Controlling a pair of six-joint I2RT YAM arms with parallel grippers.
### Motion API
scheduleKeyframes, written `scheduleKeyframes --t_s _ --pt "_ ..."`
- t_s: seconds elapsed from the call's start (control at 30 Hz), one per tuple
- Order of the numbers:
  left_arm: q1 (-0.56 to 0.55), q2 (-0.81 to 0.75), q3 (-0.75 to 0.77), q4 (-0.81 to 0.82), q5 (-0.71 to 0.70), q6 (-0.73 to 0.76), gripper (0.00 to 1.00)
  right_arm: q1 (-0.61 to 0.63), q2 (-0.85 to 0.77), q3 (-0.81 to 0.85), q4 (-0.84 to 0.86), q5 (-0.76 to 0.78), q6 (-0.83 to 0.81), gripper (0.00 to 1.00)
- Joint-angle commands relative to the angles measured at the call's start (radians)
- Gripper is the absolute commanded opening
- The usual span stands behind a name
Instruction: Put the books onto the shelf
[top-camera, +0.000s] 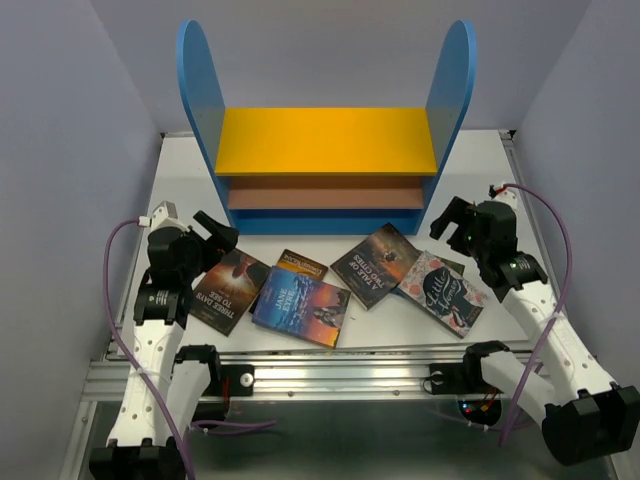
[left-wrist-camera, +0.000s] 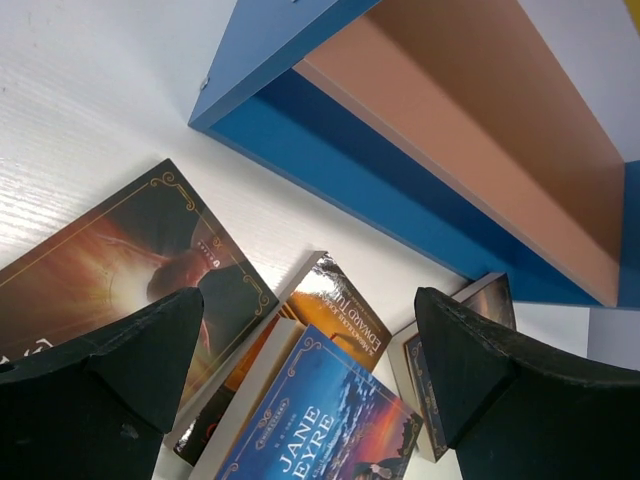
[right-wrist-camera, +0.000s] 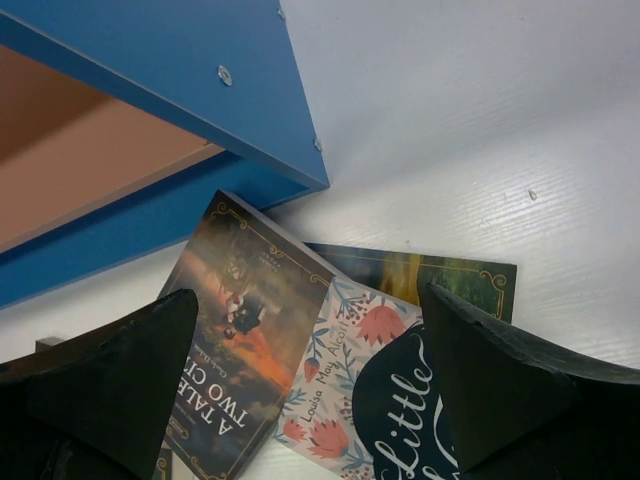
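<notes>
Nothing is shelved yet: the thin glossy paperback books (top-camera: 300, 300) all lie flat on the white table (top-camera: 185, 190) just before the blue-sided, yellow-topped shelf (top-camera: 325, 140), whose boards show bare. The left gripper (top-camera: 215, 238) and right gripper (top-camera: 448, 222) hover above them, jaws spread wide, holding nothing.

At the lower left of the top view, the left arm (top-camera: 150, 370) has white link shells, black joint housings and a black base block. The right arm (top-camera: 560, 345), at lower right, is built alike and ends in a bulky black housing in the bottom corner. A pale purple cable (top-camera: 118, 300) runs along the left arm, and a second purple cable (top-camera: 560, 235) arcs beside the right. The left gripper (top-camera: 217, 235) and right gripper (top-camera: 452, 225) are matt black. In the wrist views, the left fingers (left-wrist-camera: 130, 370) and right fingers (right-wrist-camera: 500, 380) show as chunky, faceted black wedges.
</notes>
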Motion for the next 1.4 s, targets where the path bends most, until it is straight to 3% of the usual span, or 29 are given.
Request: scheduleKeyframes --t_s 0.0,0.2,0.33,0.43,0.53,0.67,1.0,1.13,1.23,1.37 --pt "-0.003 0.008 -0.006 0.034 0.031 -0.012 0.99 -0.003 -0.008 0.041 0.037 -0.064 -0.054 1.00" --pt "-0.003 0.031 -0.006 0.035 0.012 -0.021 0.99 0.007 0.027 0.065 0.077 -0.389 -0.159 1.00" --pt "-0.002 0.065 0.016 0.019 -0.011 -0.017 0.99 0.145 0.116 0.123 0.033 -0.259 -0.209 1.00" --pt "-0.003 0.074 0.024 0.005 -0.017 -0.024 0.99 0.202 0.131 0.142 0.044 -0.269 -0.226 1.00" --pt "-0.002 0.086 0.017 -0.010 -0.014 -0.026 0.99 0.363 0.196 0.166 0.018 -0.167 -0.277 1.00" --pt "-0.002 0.120 0.027 -0.081 -0.003 -0.032 0.99 0.411 0.243 0.176 0.033 -0.189 -0.289 1.00" --pt "-0.267 -0.058 -0.053 -0.333 -0.028 -0.309 0.99 0.483 0.378 0.182 0.136 -0.296 -0.275 1.00" --pt "-0.370 -0.110 -0.130 -0.330 -0.041 -0.441 0.99 0.483 0.374 0.170 0.160 -0.305 -0.280 1.00" --pt "-0.504 -0.004 -0.153 -0.299 -0.089 -0.510 0.99 0.495 0.381 0.173 0.175 -0.386 -0.288 1.00" --pt "-0.650 0.158 -0.064 -0.304 -0.170 -0.564 0.99 0.543 0.392 0.179 0.175 -0.383 -0.341 1.00"
